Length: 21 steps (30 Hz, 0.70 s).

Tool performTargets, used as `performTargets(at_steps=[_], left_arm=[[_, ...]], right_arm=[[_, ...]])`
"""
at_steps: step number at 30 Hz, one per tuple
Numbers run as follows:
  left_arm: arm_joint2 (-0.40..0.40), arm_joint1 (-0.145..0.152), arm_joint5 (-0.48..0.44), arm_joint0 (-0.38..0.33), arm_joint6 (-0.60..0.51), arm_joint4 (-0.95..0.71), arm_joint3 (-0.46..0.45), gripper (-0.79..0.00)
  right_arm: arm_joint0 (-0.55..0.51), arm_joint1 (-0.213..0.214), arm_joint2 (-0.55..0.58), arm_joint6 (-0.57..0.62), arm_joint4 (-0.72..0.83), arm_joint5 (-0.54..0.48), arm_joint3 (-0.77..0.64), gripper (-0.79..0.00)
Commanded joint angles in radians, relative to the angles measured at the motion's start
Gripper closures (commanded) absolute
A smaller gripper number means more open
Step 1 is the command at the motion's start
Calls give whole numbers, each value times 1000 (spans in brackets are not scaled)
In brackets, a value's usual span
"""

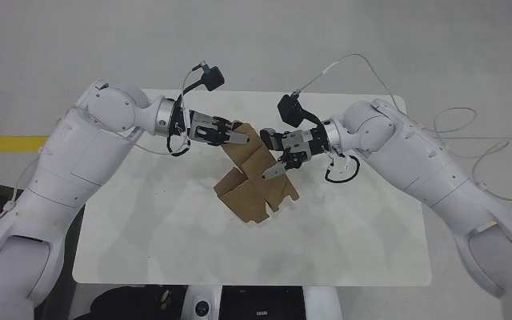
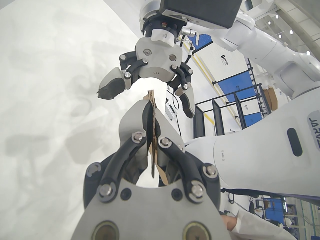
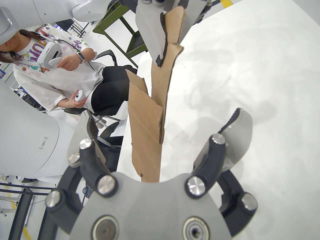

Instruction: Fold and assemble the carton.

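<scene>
- Looking down, you see the carton as a flat brown blank, not yet a box. Its panels and notched flaps spread as one sheet over the middle of the white table.
- The cardboard is corrugated: the fluted core shows along the cut edge in the left wrist view. The faces are matte and plain, crossed by crease lines and slits between the flaps.
- Your left gripper is clamped on the carton at the corner farthest from the robot's body. The sheet is pinched edge-on between its smooth grey fingers, which have dark, rough pads.
- Your right gripper stands wide apart at the sheet's right side. One rounded finger sits on each side of the cardboard, and neither pad visibly touches it.
- The sheet hangs tilted from the held corner. Its nearest corner is clear of the table, though the top view alone does not settle that for you.
</scene>
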Motion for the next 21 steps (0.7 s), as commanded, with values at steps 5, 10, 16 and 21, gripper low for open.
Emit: performTargets(at_steps=[5,10,16,21], left_arm=[[-27,8,16,34,21,41,-44,0],[-45,12,22,50,15,49,-62,0],[-59,12,28,58,12,59,-73,0],[-68,11,31,63,11,66,-77,0]], right_arm=[[-28,8,34,-9,-34,20,-13,-363],[-41,5,45,12,-23,18,-19,-345],[-49,-6,46,41,-5,16,-12,-246],[-50,-12,34,32,8,6,-13,-117]])
